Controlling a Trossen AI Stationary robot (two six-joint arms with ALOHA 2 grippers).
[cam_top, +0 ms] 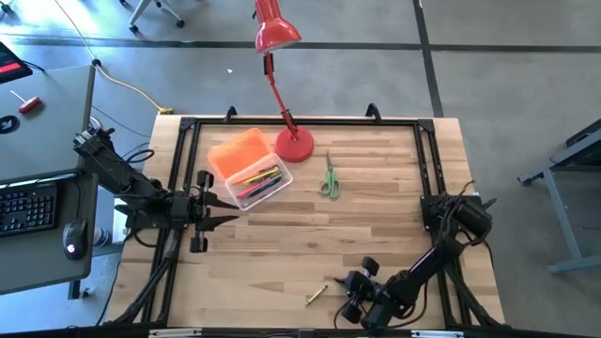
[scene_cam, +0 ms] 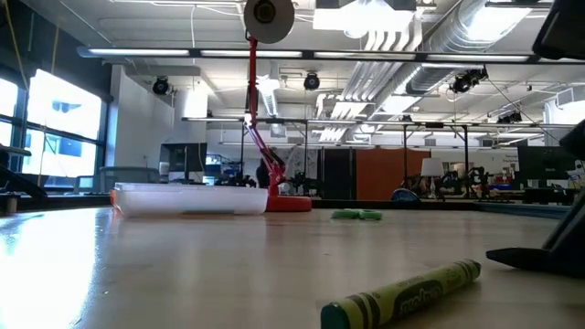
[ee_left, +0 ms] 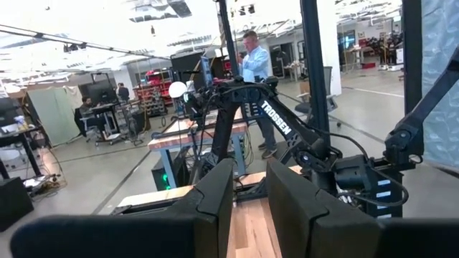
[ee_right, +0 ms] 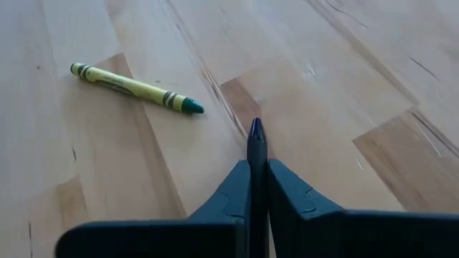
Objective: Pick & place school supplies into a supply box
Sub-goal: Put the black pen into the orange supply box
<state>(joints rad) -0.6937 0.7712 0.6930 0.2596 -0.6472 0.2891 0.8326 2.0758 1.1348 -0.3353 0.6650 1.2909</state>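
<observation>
Two dark, near-black arms, built from jointed tubular links with black cables looping along them; white "TROSSEN" lettering runs down the right arm (ee_left: 276, 118), and each hand ends in two flat, wedge-shaped matte black fingers (ee_left: 215, 193)

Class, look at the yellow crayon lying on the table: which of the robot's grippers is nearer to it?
The right gripper lies just beside the yellow crayon at the table's front edge. The left gripper waits far off, beside the supply box.
</observation>
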